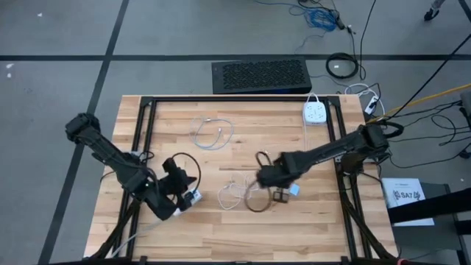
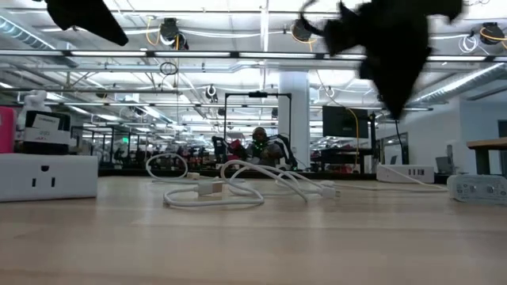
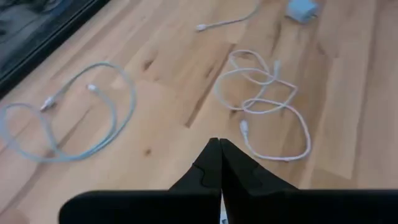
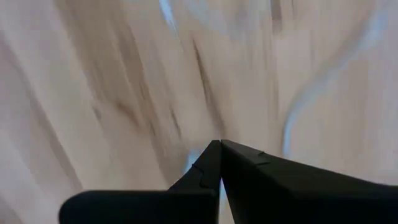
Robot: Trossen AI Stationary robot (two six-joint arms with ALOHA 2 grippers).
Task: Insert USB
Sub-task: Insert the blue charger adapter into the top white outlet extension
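Observation:
A white USB cable lies in loose loops on the wooden table's middle; it also shows in the left wrist view and the low view. My left gripper hangs shut above the table's near left, with nothing between its fingers. A small white block lies on the table beside it. My right gripper hangs shut over the table's middle, pointing down, just right of the cable. Its wrist view is blurred. A small blue charger lies near it.
A second pale cable lies coiled toward the far side. A white power strip sits at the far right. A dark cable loop lies by the right gripper. A black frame runs along the table's edges.

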